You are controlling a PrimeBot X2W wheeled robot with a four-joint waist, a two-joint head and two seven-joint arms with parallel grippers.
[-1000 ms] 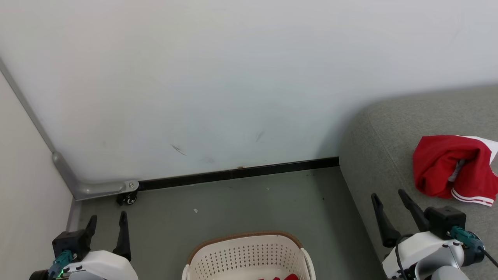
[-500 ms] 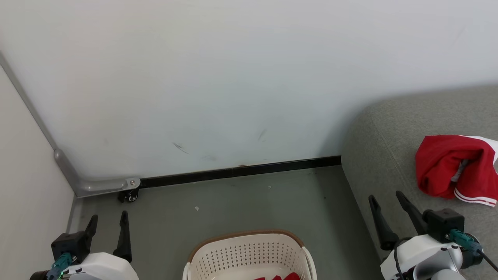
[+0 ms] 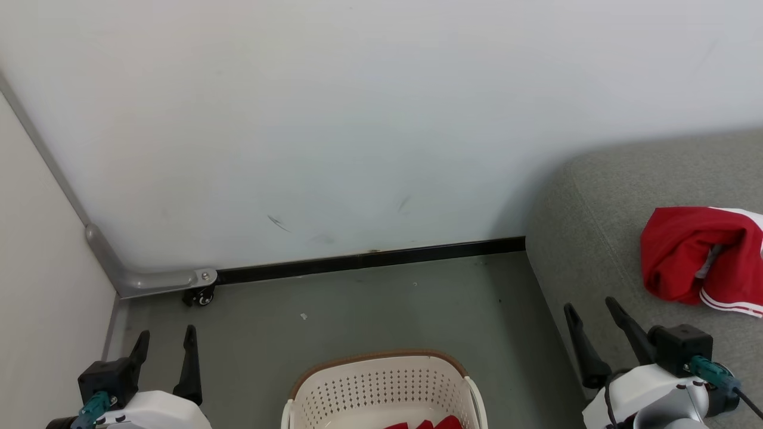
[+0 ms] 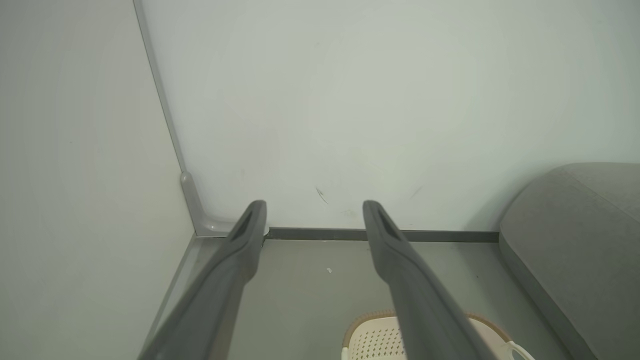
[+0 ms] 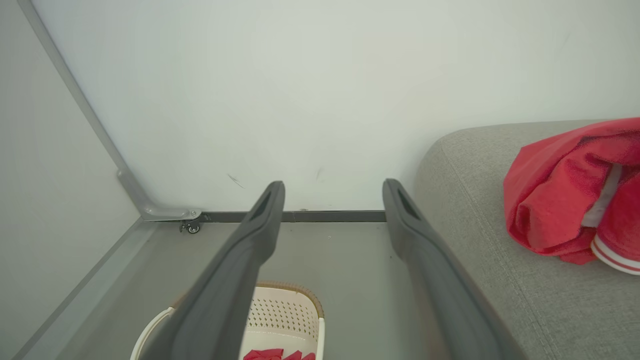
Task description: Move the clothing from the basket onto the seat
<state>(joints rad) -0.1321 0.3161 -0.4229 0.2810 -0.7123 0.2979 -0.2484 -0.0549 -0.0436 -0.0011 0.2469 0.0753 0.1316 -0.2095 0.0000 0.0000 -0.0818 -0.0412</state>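
I am in a home-like corner staged in a bare test room. A grey sofa with red clothing on it sits right of my right jaws, and a laundry basket stands between my jaws, nearer me. Beyond my left jaws, plain white wall panels meet at a metal bracket on a small wheel, over a smooth grey floor.

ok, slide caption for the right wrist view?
Open right end effector, basket below with red clothing inside; one red garment lies on the grey seat.
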